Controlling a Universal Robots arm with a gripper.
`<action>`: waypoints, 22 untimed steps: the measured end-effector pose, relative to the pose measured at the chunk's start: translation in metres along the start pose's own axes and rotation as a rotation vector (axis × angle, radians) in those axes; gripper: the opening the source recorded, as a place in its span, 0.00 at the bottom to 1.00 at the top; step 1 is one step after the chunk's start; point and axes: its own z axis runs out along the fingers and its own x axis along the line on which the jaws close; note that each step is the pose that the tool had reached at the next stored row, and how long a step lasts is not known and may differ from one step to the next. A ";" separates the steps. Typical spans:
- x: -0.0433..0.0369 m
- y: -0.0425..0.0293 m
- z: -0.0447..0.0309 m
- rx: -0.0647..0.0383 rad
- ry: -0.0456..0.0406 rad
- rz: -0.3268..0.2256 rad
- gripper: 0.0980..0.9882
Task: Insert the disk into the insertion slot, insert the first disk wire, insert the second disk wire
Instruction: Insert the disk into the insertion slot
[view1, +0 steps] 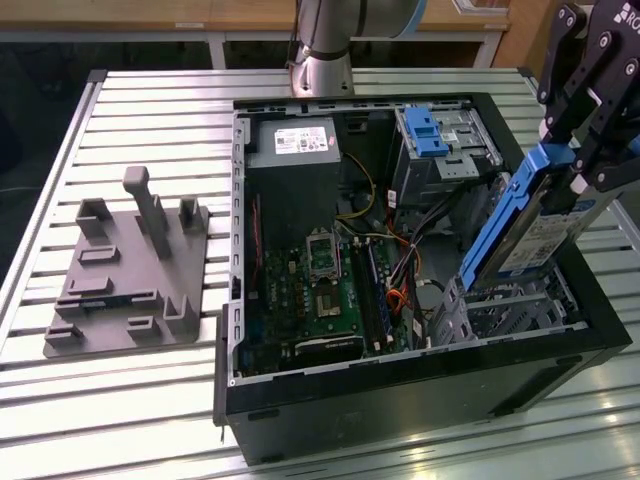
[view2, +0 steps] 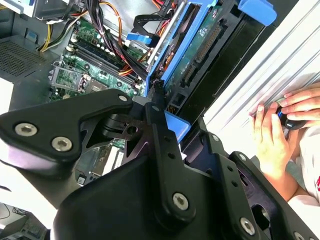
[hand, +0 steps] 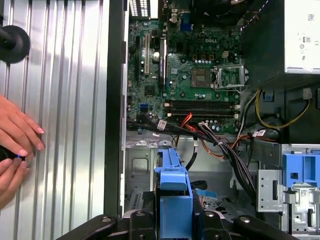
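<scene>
My gripper (view1: 572, 165) is shut on the disk (view1: 530, 225), a silver drive in a bright blue carrier. It holds the disk tilted, lower end down, above the insertion slot (view1: 480, 312). That slot is a perforated silver cage in the open computer case's corner, at the exterior view's right. In both wrist views the black fingers (view2: 159, 125) clamp the blue carrier (hand: 172, 182). The first wrist view looks down past the gripper (hand: 172, 216) onto the cage floor (hand: 142, 167). Loose black and coloured wires (hand: 220, 150) run beside the cage.
A taller grey bay with a blue latch (view1: 430, 130) stands behind the cage. Motherboard (view1: 320, 290) and power supply (view1: 295, 140) occupy the case. A grey fixture (view1: 130, 270) sits on the slatted table (view1: 150, 110). A person's hands (hand: 15, 145) rest beside the case.
</scene>
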 end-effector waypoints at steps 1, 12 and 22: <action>0.0005 0.0000 0.0002 0.000 0.0002 0.000 0.30; 0.0026 -0.0001 0.0050 0.000 0.0001 0.003 0.30; 0.0028 -0.0003 0.0104 0.000 0.0001 0.005 0.30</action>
